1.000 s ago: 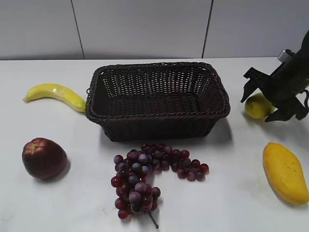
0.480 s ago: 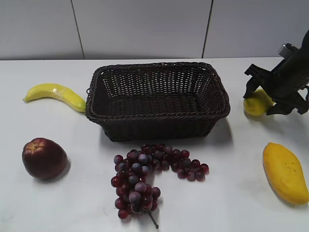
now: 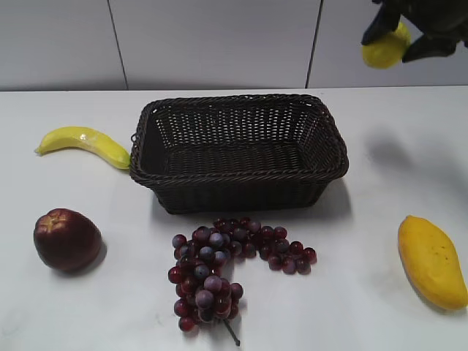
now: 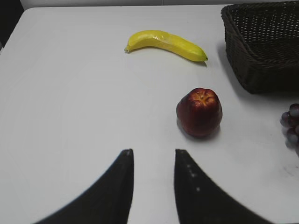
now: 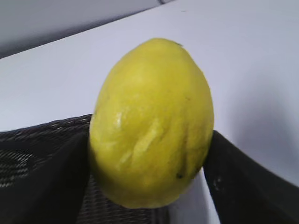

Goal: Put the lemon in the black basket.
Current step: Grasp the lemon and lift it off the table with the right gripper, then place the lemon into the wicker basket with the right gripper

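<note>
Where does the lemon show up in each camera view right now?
Exterior view: the lemon is at the top right, held in the right gripper, well above the table.
Left wrist view: not in it.
Right wrist view: it fills the centre, clamped between the dark fingers.
Shared landmark: the black basket.

Bright even overhead light; soft shadows under black basket (image 3: 238, 150); lemon (image 5: 152, 123) close-up slightly soft; mild glare on banana (image 4: 166, 42).

Lemon (image 3: 385, 50) yellow, airborne, up right of black basket (image 3: 238, 191), w/ basket empty.
</note>
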`<state>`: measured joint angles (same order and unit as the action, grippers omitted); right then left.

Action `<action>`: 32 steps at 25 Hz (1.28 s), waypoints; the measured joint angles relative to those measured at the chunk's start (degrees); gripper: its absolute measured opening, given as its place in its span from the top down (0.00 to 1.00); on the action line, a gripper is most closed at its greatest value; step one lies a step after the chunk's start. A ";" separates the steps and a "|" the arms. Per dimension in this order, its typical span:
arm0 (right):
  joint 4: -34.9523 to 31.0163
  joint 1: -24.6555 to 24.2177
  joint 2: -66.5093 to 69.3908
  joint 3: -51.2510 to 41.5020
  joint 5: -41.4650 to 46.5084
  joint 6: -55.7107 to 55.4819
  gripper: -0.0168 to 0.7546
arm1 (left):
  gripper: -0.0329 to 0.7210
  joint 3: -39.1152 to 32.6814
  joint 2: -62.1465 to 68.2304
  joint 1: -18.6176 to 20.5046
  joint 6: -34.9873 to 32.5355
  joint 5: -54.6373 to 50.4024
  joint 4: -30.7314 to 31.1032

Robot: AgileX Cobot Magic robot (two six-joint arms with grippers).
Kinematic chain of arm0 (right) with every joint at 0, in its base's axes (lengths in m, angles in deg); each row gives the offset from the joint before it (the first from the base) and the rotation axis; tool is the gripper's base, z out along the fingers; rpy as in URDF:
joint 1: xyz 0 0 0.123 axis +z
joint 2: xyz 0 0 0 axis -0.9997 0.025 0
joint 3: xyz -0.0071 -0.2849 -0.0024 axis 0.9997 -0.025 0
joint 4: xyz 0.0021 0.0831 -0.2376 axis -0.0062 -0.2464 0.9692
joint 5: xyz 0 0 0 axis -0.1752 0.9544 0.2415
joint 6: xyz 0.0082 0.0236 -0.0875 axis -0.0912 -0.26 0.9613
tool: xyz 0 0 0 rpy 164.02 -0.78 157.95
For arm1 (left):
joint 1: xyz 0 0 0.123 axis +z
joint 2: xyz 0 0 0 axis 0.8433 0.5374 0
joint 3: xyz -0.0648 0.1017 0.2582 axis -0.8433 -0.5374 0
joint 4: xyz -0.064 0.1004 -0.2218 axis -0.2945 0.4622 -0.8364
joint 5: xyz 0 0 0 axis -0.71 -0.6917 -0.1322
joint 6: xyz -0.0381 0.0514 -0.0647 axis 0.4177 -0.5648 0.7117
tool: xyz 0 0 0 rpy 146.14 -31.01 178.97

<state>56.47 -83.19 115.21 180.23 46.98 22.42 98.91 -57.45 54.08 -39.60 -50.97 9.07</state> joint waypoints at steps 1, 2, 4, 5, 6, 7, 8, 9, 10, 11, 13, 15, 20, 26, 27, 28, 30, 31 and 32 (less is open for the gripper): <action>-1.64 0.95 -0.06 1.73 1.26 1.81 0.23 | 0.64 0.00 0.00 0.00 0.00 0.00 0.00; -3.09 1.95 -0.11 2.97 2.27 3.51 0.23 | 0.64 0.00 0.00 0.00 0.00 0.00 0.00; -4.28 5.02 -0.11 4.01 3.01 6.41 0.23 | 0.64 0.00 0.00 0.00 0.00 0.00 0.00; -4.42 6.49 -0.11 4.15 3.28 7.55 0.23 | 0.64 0.00 0.00 0.00 0.00 0.00 0.00; -4.42 8.32 0.11 4.22 3.69 8.74 0.23 | 0.64 0.00 0.00 0.00 0.00 0.00 0.00; -4.15 10.12 0.40 4.31 3.94 9.18 0.23 | 0.64 0.00 0.00 0.00 0.00 0.00 0.00; -3.73 11.85 1.07 4.37 4.00 9.95 0.23 | 0.64 0.00 0.00 0.00 0.00 0.00 0.00; -2.89 13.21 2.00 4.39 4.05 10.32 0.23 | 0.64 0.00 0.00 0.00 0.00 0.00 0.00; -1.96 14.65 3.23 4.39 4.05 10.52 0.23 | 0.64 0.00 0.00 0.00 0.00 0.00 0.00; -1.43 15.91 4.40 4.39 4.11 10.56 0.23 | 0.64 0.00 0.00 0.00 0.00 0.00 0.00; -0.59 17.69 7.63 4.39 4.25 10.67 0.23 | 0.64 0.00 0.00 0.00 0.00 0.00 0.00; 0.04 18.71 10.47 4.39 4.66 10.73 0.23 | 0.64 0.00 0.00 0.00 0.00 0.00 0.00; 2.79 19.05 15.39 4.39 8.04 10.73 0.21 | 0.64 0.00 0.00 0.00 0.00 0.00 0.00; 4.71 19.05 15.84 4.74 9.33 10.73 0.11 | 0.64 0.00 0.00 0.00 0.00 0.00 0.00; 5.08 19.05 15.43 5.14 9.71 10.73 0.11 | 0.64 0.00 0.00 0.00 0.00 0.00 0.00; 5.44 19.05 14.89 5.59 10.00 10.73 0.11 | 0.64 0.00 0.00 0.00 0.00 0.00 0.00; 6.69 19.05 13.03 7.54 11.88 10.73 0.11 | 0.64 0.00 0.00 0.00 0.00 0.00 0.00; 7.53 19.05 12.00 8.83 12.94 10.73 0.11 | 0.64 0.00 0.00 0.00 0.00 0.00 0.00; 8.18 18.98 10.56 9.97 13.90 10.73 0.12 | 0.64 0.00 0.00 0.00 0.00 0.00 0.00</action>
<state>64.65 -64.22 125.77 190.20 60.89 33.15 98.91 -57.45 54.08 -39.60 -50.97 9.07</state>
